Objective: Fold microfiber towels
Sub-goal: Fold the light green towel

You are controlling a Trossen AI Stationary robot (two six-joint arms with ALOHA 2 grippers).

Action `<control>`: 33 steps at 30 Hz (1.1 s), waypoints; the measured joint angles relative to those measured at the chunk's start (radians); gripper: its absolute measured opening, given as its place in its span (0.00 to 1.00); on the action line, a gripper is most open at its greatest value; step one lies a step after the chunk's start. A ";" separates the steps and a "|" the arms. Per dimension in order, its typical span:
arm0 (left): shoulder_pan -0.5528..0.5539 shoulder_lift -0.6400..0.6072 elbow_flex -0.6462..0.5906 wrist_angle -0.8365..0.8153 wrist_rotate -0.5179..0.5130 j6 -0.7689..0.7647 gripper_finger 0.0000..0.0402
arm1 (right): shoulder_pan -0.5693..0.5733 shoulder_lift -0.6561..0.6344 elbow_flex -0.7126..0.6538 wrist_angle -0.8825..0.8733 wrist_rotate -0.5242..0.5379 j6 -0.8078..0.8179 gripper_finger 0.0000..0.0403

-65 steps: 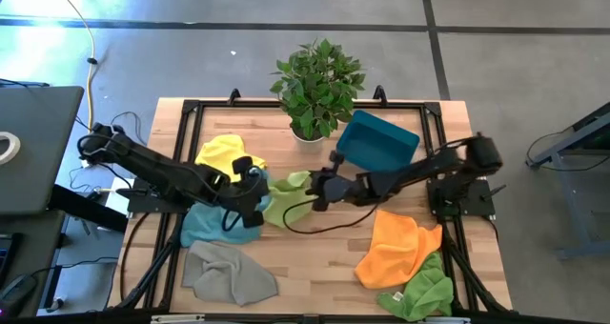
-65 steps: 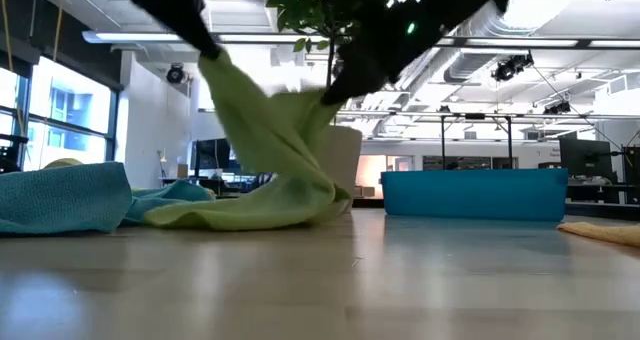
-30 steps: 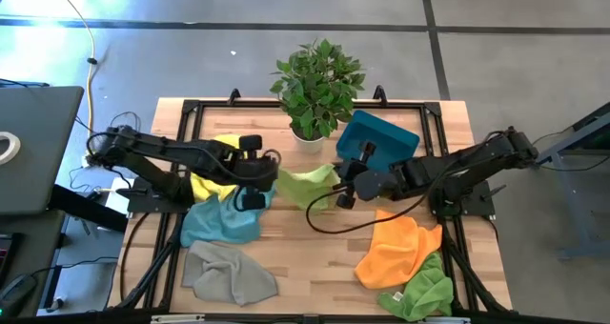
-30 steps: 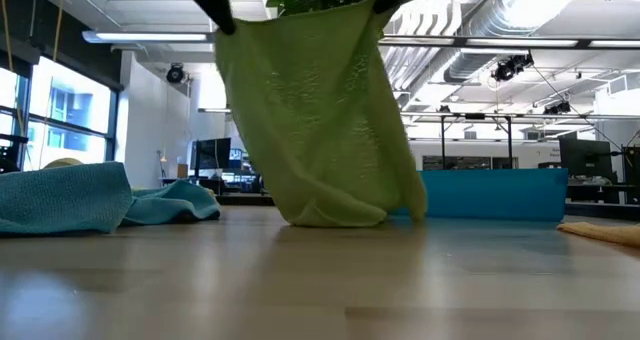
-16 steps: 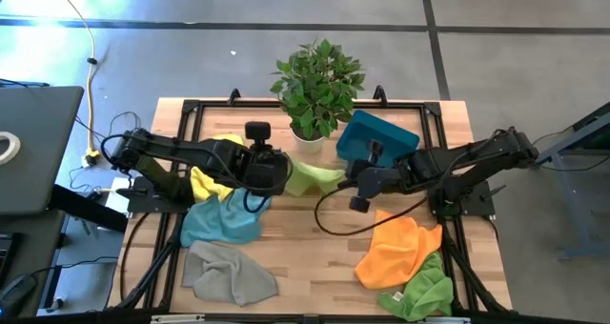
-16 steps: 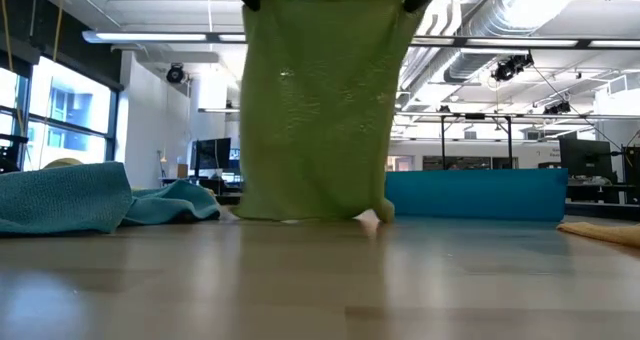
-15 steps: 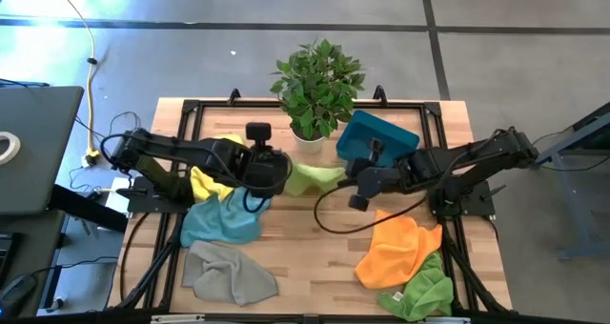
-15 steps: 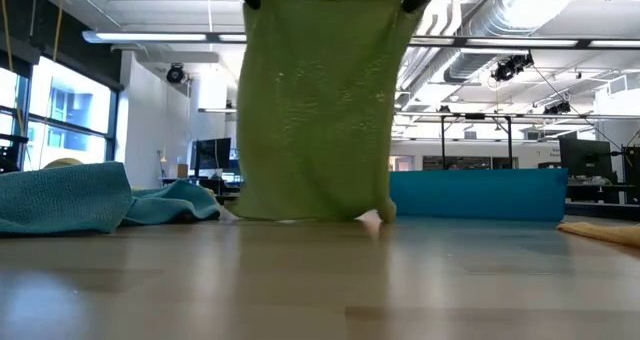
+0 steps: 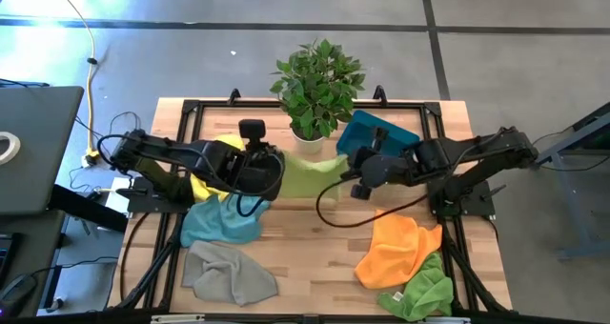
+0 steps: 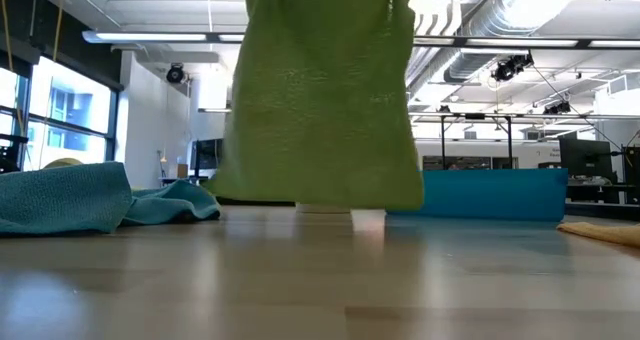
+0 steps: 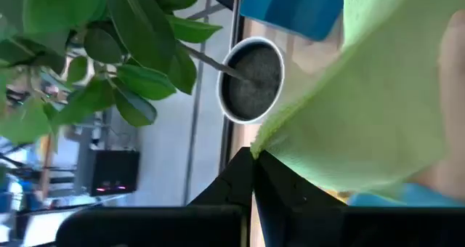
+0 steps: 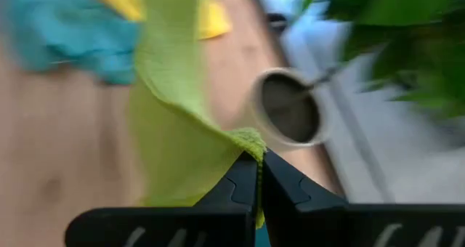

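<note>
A light green towel [image 9: 310, 176] hangs stretched flat, its lower edge just above the worktop [image 9: 305, 257] in the low view. The others lie crumpled — a yellow towel [image 9: 212, 167] and blue towel [image 9: 217, 221] at the left, a grey towel [image 9: 229, 274] in front, an orange towel [image 9: 396, 249] touching a darker green towel [image 9: 421, 291] at the right.
</note>
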 joint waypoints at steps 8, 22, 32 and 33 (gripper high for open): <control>-0.022 0.000 0.000 -0.001 0.164 -0.036 0.00 | -0.016 0.000 0.000 -0.077 -0.106 -0.027 0.00; 0.030 0.009 0.000 0.005 -0.073 -0.126 0.00 | -0.050 0.006 0.000 -0.207 0.089 -0.150 0.00; 0.075 0.009 -0.005 0.007 -0.055 -0.282 0.00 | -0.066 0.006 0.000 -0.214 0.200 -0.194 0.00; 0.074 0.010 -0.015 0.008 0.006 -0.312 0.00 | -0.062 0.008 -0.001 -0.216 0.144 -0.156 0.00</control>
